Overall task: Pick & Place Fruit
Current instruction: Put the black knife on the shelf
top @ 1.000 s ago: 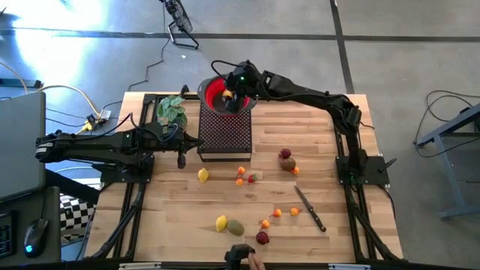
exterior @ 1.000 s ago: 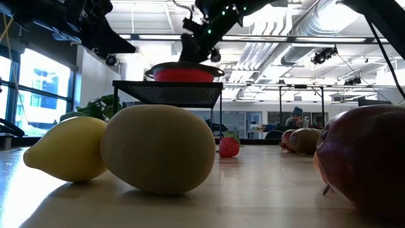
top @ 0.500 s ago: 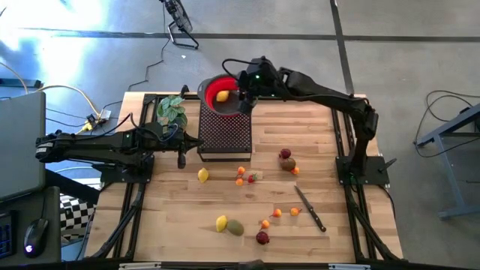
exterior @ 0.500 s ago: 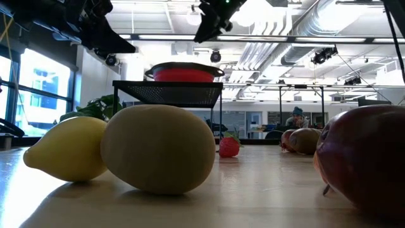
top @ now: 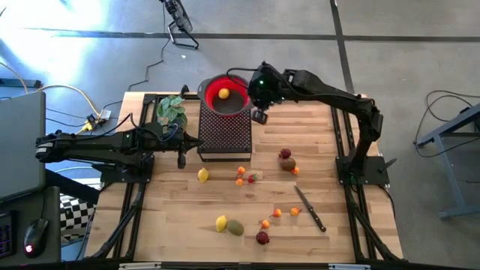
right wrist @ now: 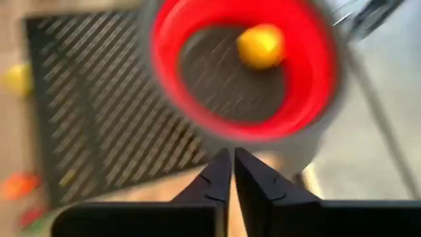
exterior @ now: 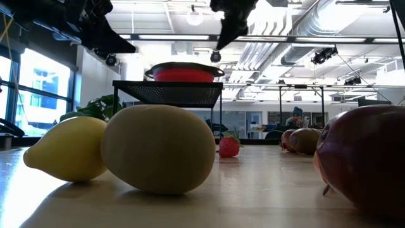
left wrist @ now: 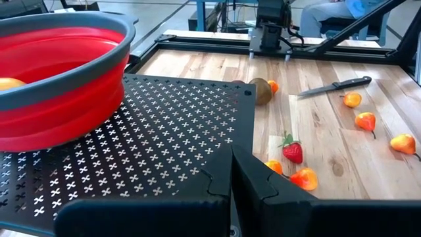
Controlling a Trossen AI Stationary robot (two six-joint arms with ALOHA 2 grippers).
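Your right end effector [top: 259, 116] closed, empty, just beside the red bowl [top: 238, 104], yellow fruit [top: 223, 94] inside, left end effector [top: 181, 160] closed.

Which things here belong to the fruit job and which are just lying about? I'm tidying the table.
Job:
- yellow fruit lying in the red bowl
- lemons, orange, dark red, kiwi and olive fruits loose on the table
- right gripper, shut, beside the bowl

Lying about:
- knife
- leafy plant
- black mesh stand

The wooden table [top: 322, 150] carries scattered fruit [top: 202, 175], a knife [top: 309, 208], a leafy plant [top: 171, 110] and a black mesh stand [top: 225, 135].
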